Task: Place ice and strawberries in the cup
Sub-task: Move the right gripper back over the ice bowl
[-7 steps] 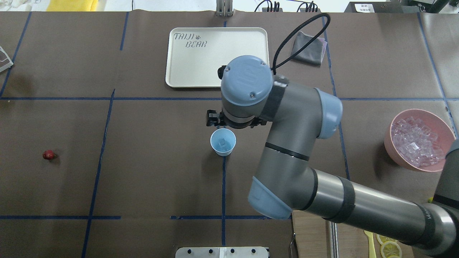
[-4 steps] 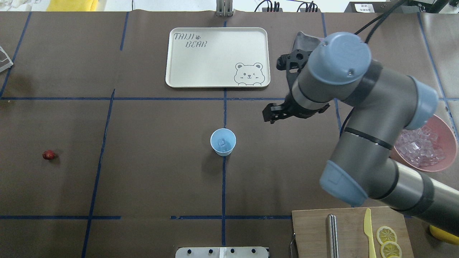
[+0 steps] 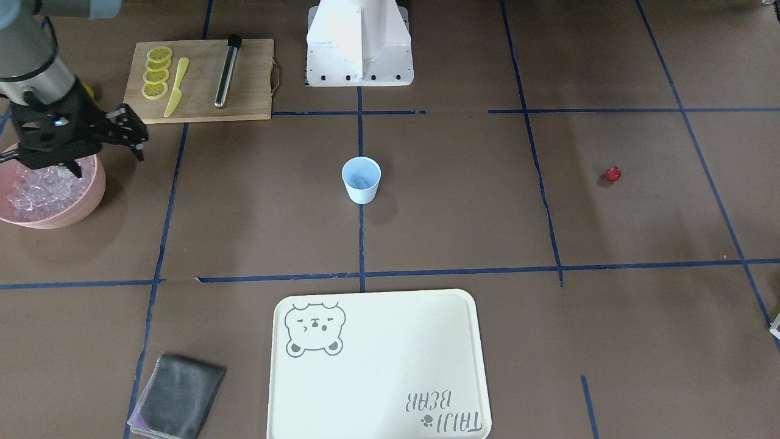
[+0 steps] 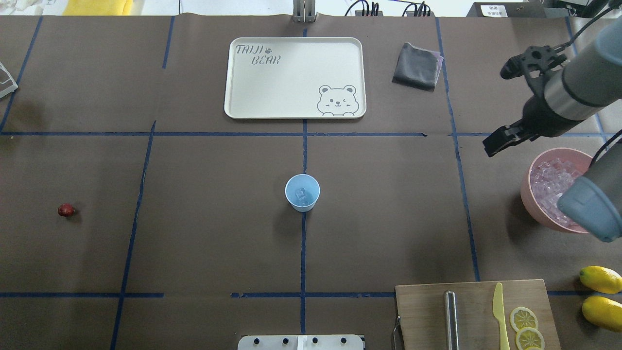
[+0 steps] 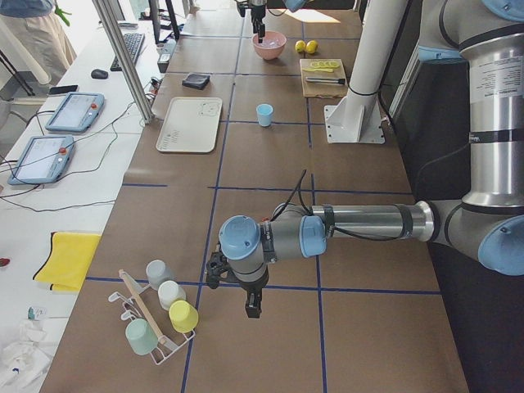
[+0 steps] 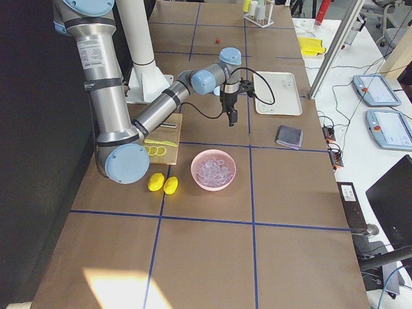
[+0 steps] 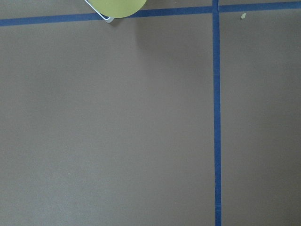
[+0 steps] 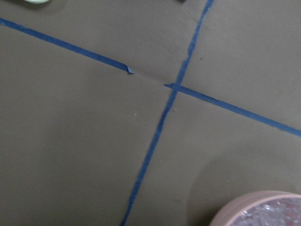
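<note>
The light blue cup (image 4: 302, 193) stands at the table's middle with one ice cube (image 4: 302, 195) inside; it also shows in the front view (image 3: 361, 178). More ice (image 4: 551, 187) fills the pink bowl (image 4: 529, 201) at the right. The strawberry (image 4: 65, 210) lies alone far left. My right gripper (image 4: 495, 143) hangs above the table just beyond the bowl's far left rim, open and empty; it also shows in the front view (image 3: 134, 134). My left gripper (image 5: 252, 309) shows only in the exterior left view, near a cup rack (image 5: 160, 315); it is open and empty.
A cream tray (image 4: 291, 78) lies at the back centre, with a grey cloth (image 4: 416, 66) to its right. A cutting board (image 4: 427, 316) with lemon slices, a yellow knife and a metal rod sits front right. Two lemons (image 4: 600, 279) lie beside it.
My right arm has swung right, from just above the cup to beside the pink bowl. The cup, its ice cube and the strawberry have not moved.
</note>
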Controlling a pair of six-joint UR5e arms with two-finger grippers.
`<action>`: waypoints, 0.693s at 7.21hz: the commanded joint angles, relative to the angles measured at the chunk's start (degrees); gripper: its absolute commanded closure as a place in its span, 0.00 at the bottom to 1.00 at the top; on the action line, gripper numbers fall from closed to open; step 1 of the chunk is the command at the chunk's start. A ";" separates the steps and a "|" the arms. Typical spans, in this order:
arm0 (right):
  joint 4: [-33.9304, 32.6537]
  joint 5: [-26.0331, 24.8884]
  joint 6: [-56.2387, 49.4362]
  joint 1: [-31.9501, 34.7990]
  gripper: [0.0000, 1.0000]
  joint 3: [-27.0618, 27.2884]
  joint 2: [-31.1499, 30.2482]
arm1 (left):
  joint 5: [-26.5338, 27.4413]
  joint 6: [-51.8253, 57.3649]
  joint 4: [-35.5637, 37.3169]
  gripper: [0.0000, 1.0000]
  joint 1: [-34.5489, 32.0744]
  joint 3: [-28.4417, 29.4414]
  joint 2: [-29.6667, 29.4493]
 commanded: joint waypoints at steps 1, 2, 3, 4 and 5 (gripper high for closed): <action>0.03 4.03 -10.72 7.40 0.00 0.22 -6.55 | 0.00 -0.04 -0.03 0.00 0.00 -0.09 0.00; 2.90 5.43 -12.14 8.38 0.00 0.22 -9.97 | 0.00 0.05 -0.03 0.00 0.00 0.00 0.00; 10.07 5.45 -11.46 8.30 0.00 -0.56 -14.09 | 0.00 0.05 -0.03 0.00 0.17 -0.09 0.00; 13.79 5.45 -8.93 8.30 0.00 -2.14 -15.00 | 0.00 0.05 0.06 0.00 0.17 0.00 0.00; 17.22 5.27 -6.38 8.22 0.00 -4.16 -15.36 | 0.00 0.05 0.06 0.00 0.17 0.00 0.00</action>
